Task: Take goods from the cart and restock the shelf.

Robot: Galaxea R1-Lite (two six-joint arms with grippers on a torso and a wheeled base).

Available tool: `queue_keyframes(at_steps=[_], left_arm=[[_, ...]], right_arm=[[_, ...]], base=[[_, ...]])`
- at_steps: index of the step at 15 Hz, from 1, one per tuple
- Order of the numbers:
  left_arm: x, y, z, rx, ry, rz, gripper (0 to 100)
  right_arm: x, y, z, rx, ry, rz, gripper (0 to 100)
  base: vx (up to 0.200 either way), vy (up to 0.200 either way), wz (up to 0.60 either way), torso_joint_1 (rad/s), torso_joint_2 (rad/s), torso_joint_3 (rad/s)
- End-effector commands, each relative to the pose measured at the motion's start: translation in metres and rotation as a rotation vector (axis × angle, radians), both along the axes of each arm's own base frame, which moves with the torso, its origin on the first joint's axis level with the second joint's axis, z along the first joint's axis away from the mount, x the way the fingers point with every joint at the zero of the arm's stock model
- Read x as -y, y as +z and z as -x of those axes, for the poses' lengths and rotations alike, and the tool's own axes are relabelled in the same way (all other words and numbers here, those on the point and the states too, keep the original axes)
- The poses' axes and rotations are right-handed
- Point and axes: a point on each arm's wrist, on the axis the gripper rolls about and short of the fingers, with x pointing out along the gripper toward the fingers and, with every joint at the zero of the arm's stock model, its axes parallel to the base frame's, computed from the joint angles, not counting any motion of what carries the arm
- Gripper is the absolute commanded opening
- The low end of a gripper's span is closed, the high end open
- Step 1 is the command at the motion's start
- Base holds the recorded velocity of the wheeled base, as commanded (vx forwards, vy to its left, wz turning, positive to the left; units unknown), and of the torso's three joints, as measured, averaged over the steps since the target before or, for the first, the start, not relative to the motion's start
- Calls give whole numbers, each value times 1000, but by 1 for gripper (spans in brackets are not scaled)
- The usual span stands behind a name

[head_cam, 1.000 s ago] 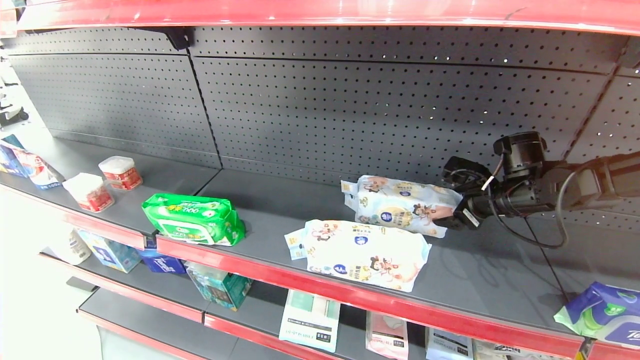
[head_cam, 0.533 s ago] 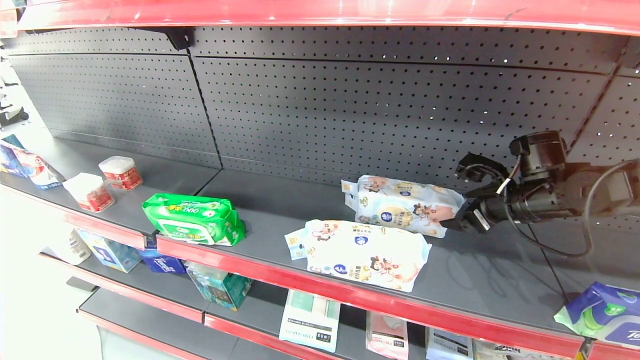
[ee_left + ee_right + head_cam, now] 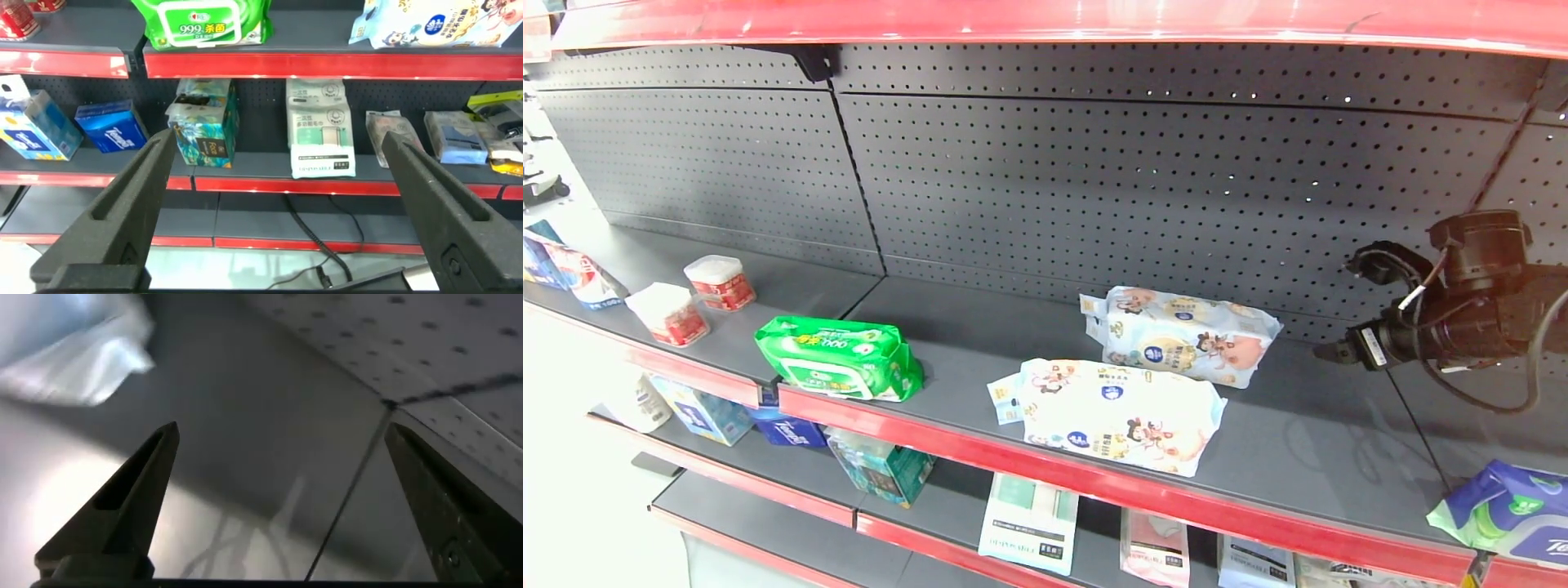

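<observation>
Rightward along the shelf (image 3: 980, 327), the right gripper (image 3: 1327, 353) has pulled away from the rear cartoon-print wipes pack (image 3: 1180, 335), which it was touching a second ago. Its fingers are spread wide and hold nothing, and it hovers above the shelf near the back edge, well apart from that pack. The pack lies flat near the shelf's back edge, just in front of the pegboard panel (image 3: 1094, 180). A second cartoon-print wipes pack (image 3: 1119, 415) lies flat at the red front edge, just in front of the first. A green wipes pack (image 3: 840, 358) sits at the front edge further left. A blue-and-green pack (image 3: 1503, 510) rests at the front right corner. The left gripper (image 3: 276, 137) is spread open and empty, facing the lower shelves and their boxed goods.
</observation>
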Motion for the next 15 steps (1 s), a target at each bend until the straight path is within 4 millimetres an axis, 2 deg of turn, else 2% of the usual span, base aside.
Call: queue_keyframes(at_steps=[1, 3, 8, 15], left_arm=[[0, 0, 0, -1, 0, -1, 100], [0, 0, 0, -1, 2, -1, 100], [0, 0, 0, 0, 3, -1, 100], [0, 0, 0, -3, 3, -1, 100]], right_arm=[[-7, -4, -12, -1, -17, 4, 100], [-17, -8, -18, -8, 2, 11, 100], [-25, -22, -32, 10, 18, 18, 100], [-48, -16, -39, 43, 79, 17, 100]], base=[[0, 0, 0, 0, 0, 0], [0, 0, 0, 0, 0, 0], [0, 0, 0, 0, 0, 0], [0, 0, 0, 0, 0, 0]])
